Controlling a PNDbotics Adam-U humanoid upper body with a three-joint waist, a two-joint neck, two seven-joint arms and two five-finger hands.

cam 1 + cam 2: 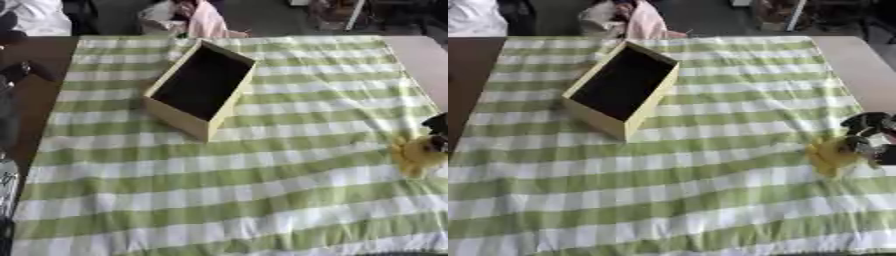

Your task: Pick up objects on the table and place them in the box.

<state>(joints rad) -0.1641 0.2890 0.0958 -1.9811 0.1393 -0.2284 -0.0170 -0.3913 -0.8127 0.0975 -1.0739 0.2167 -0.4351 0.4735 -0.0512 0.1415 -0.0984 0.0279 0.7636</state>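
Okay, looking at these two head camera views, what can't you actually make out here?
- Yellow object: blurred in both views and partly covered by the right hand; what it is cannot be told.
- Right hand: cut off by the right edge in the left eye view; whether its fingers close round the object is unclear.
- Box: its dark inside hides any contents.
- Left hand: shows only in part, at the left edge of the left eye view.

Cluttered room, checked tablecloth (262, 175)

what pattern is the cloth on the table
Green and white checks on the cloth, clearest in the left eye view.
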